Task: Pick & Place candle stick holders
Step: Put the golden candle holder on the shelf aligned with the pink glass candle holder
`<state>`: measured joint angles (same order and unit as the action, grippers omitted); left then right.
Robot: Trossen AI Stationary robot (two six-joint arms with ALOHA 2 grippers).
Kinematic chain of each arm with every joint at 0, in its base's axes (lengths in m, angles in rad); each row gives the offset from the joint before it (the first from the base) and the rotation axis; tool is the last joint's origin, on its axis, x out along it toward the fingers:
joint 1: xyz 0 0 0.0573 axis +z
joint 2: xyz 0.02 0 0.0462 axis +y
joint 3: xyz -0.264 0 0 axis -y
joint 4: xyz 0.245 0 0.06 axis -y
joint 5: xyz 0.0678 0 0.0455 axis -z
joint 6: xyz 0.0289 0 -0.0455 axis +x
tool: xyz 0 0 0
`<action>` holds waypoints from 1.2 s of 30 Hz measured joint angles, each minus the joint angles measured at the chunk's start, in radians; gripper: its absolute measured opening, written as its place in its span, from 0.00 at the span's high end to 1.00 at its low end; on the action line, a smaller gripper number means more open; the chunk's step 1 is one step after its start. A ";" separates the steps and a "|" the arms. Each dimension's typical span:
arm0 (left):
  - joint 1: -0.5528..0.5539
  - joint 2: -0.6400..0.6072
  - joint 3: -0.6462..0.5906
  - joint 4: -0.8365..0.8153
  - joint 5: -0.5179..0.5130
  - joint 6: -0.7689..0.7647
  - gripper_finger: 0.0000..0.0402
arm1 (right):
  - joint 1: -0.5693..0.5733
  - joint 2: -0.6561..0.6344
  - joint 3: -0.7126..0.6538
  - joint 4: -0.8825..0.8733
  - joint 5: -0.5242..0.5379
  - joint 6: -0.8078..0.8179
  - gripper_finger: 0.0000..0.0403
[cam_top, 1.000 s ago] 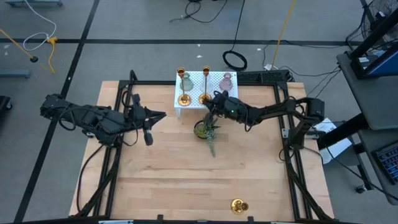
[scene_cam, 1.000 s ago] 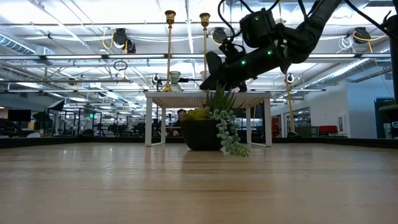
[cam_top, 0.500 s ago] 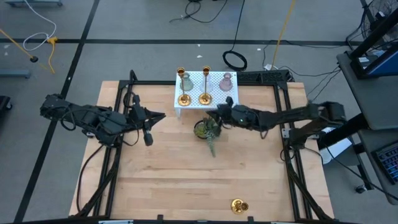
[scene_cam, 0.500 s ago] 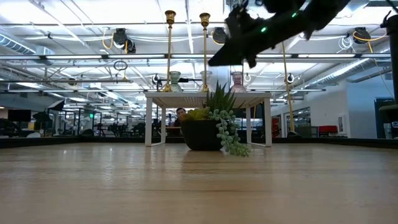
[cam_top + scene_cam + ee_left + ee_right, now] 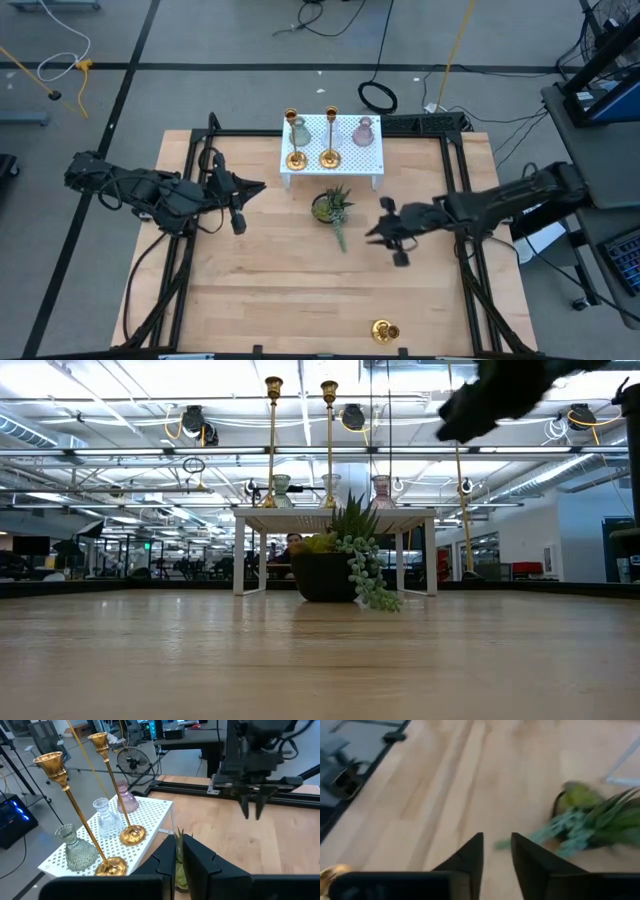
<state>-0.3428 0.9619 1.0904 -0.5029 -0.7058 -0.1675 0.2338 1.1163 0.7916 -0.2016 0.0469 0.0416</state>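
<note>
Two gold candle stick holders (image 5: 296, 158) (image 5: 329, 156) stand upright by their round bases on a white perforated stand (image 5: 357, 155) at the table's far middle; they also show in the left wrist view (image 5: 75, 815) (image 5: 117, 795). A third holder (image 5: 385, 330) lies on the table near its front edge, with its gold edge in the right wrist view (image 5: 330, 872). My right gripper (image 5: 372, 233) hovers open and empty, right of the potted plant (image 5: 332, 207), well above the table. My left gripper (image 5: 258, 185) waits shut and empty left of the stand.
Three small glass vases (image 5: 107, 820) share the stand with the holders. The green potted plant (image 5: 345, 565) sits just in front of the stand, with a strand trailing toward the near edge. A black frame rail (image 5: 460, 210) runs along the table's sides. Bare wood lies between the plant and the front edge.
My right gripper has drawn back from the right-hand holder on the stand. It has gone toward the table's right and near edges, past the plant, and has risen. Both holders on the stand have stayed upright.
</note>
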 joint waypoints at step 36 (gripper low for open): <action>0.000 0.000 0.000 0.007 0.001 -0.083 0.91 | 0.484 0.420 -0.409 1.161 -0.155 0.063 0.62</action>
<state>-0.3428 0.9620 1.0904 -0.4960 -0.7048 -0.2504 0.7174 1.5360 0.3827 0.9597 -0.1080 0.1042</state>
